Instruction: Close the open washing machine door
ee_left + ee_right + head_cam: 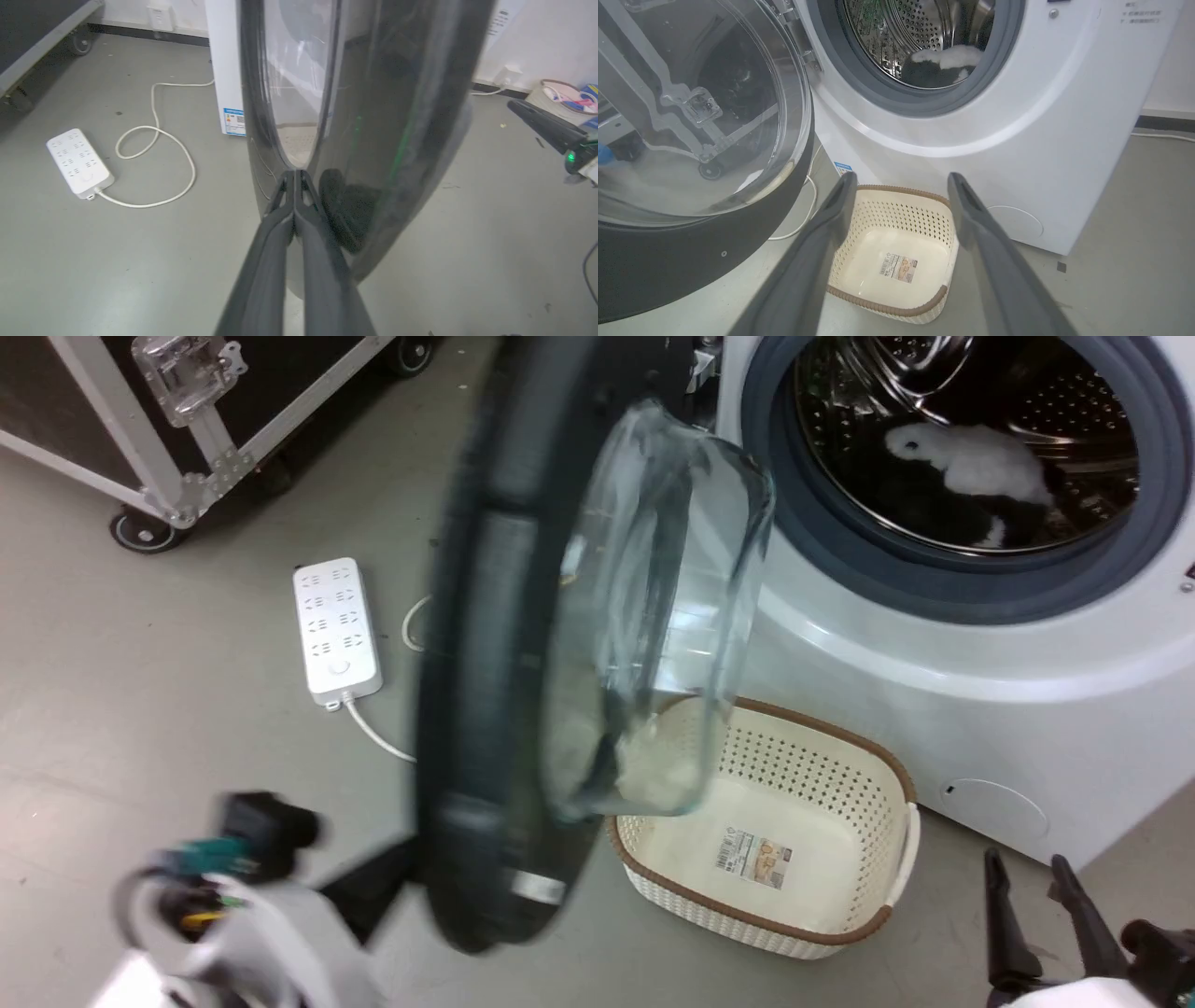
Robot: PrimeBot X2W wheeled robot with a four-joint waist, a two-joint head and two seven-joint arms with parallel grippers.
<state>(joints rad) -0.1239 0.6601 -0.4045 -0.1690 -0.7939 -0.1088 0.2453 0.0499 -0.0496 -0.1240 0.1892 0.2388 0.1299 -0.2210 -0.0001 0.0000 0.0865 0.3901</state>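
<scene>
- While its drum hole gapes uncovered, the white front-loading washing machine (980,709) stands at the right of the head view, its grey gasket ringing the steel drum.
- The washing machine door (485,709) hangs open on its hinge at the drum's left. It is seen nearly edge-on, blurred, with the clear glass bowl bulging towards the machine.
- A black flight case (187,420) with metal edging and castors sits on the floor at far left.
- A cream perforated basket (794,751) with a brown rim lies on the floor just in front of the machine, below the door's glass.
- A white power strip (336,630) lies between the case and the door.
- The right gripper (902,182) has its fingers spread wide, holding nothing, to the right of the basket.
- The left gripper (295,177) is pinched fully together, its tips against the door's glossy black outer face.
- A black-and-white furry item (971,476) rests inside the drum.
</scene>
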